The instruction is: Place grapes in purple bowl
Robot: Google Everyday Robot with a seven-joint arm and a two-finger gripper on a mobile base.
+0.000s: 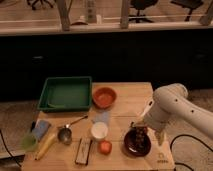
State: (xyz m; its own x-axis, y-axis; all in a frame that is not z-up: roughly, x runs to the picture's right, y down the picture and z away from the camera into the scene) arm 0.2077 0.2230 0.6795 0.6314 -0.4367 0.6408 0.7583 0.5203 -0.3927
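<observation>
The purple bowl (136, 143) sits on the wooden table (125, 100) at the front right. My gripper (140, 131) hangs from the white arm (172, 107) directly over the bowl's far rim. A small dark bumpy cluster, the grapes (141, 135), shows at the gripper's tip. I cannot tell whether the grapes are held or resting in the bowl.
An orange bowl (104, 96) and a green tray (66, 93) stand at the back. A white cup (99, 130), a round red-orange fruit (104, 147), a metal scoop (66, 133), a dark bar (83, 151), a banana (45, 145) and a blue sponge (40, 129) lie at the front left.
</observation>
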